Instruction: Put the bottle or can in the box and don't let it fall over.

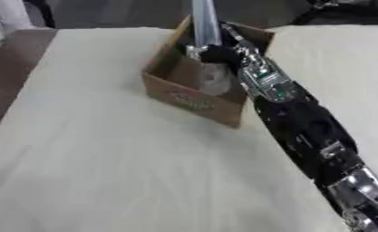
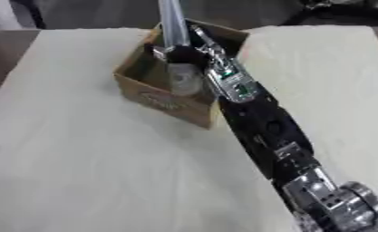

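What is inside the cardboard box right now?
Inside the cardboard box: a clear bottle, upright, with the right hand around its lower part. Part of the box floor shows beside the bottle.

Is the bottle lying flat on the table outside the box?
No, the bottle stands upright inside the box, with the right hand on it.
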